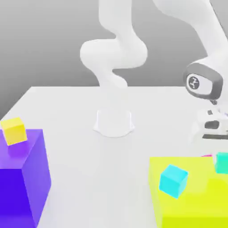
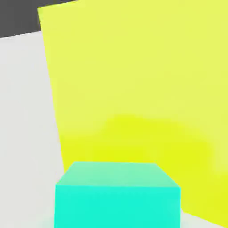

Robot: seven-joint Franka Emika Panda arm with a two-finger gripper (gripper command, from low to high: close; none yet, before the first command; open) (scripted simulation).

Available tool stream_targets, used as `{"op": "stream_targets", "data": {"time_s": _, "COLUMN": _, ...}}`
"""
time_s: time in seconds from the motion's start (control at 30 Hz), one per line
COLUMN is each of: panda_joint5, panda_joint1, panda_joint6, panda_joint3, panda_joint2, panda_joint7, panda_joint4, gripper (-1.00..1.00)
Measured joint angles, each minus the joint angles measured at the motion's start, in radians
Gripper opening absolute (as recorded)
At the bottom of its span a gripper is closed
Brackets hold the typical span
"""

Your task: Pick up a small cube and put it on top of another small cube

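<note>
The small teal cube (image 1: 221, 162) shows at the exterior view's right edge, over the far side of the big yellow block (image 1: 191, 196). The hand view looks closely at the teal cube (image 2: 118, 196), with the yellow block (image 2: 142, 89) spreading beyond it. My gripper (image 1: 216, 139) holds this cube between its fingers. A lighter sky-blue small cube (image 1: 173, 180) sits on top of the yellow block, to the exterior view's left of the teal one.
A big purple block (image 1: 20, 178) stands at the exterior view's left with a small yellow cube (image 1: 14, 130) on it. A sliver of pink (image 1: 207, 155) peeks behind the yellow block. The arm's base (image 1: 114, 122) is at the table's middle back.
</note>
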Motion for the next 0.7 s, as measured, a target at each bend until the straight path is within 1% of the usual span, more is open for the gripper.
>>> {"op": "stream_targets", "data": {"time_s": 0.23, "panda_joint5": 0.027, "panda_joint1": 0.116, "panda_joint6": 0.005, "panda_joint3": 0.083, "panda_joint2": -0.101, "panda_joint7": 0.047, "panda_joint4": -0.136, "gripper": -1.00}}
{"op": "stream_targets", "data": {"time_s": 0.3, "panda_joint5": 0.025, "panda_joint1": 0.128, "panda_joint6": 0.035, "panda_joint3": 0.074, "panda_joint2": -0.116, "panda_joint7": 0.068, "panda_joint4": -0.153, "gripper": -1.00}}
{"op": "stream_targets", "data": {"time_s": 0.4, "panda_joint5": -0.053, "panda_joint1": 0.114, "panda_joint6": 0.093, "panda_joint3": 0.044, "panda_joint2": -0.063, "panda_joint7": 0.132, "panda_joint4": -0.152, "gripper": -1.00}}
{"op": "stream_targets", "data": {"time_s": 0.57, "panda_joint5": -0.238, "panda_joint1": 0.182, "panda_joint6": 0.192, "panda_joint3": -0.058, "panda_joint2": 0.068, "panda_joint7": 0.268, "panda_joint4": -0.141, "gripper": -1.00}}
{"op": "stream_targets", "data": {"time_s": 0.6, "panda_joint5": -0.267, "panda_joint1": 0.197, "panda_joint6": 0.207, "panda_joint3": -0.078, "panda_joint2": 0.088, "panda_joint7": 0.288, "panda_joint4": -0.140, "gripper": 1.00}}
{"op": "stream_targets", "data": {"time_s": 0.7, "panda_joint5": -0.267, "panda_joint1": 0.197, "panda_joint6": 0.207, "panda_joint3": -0.078, "panda_joint2": 0.088, "panda_joint7": 0.288, "panda_joint4": -0.140, "gripper": 1.00}}
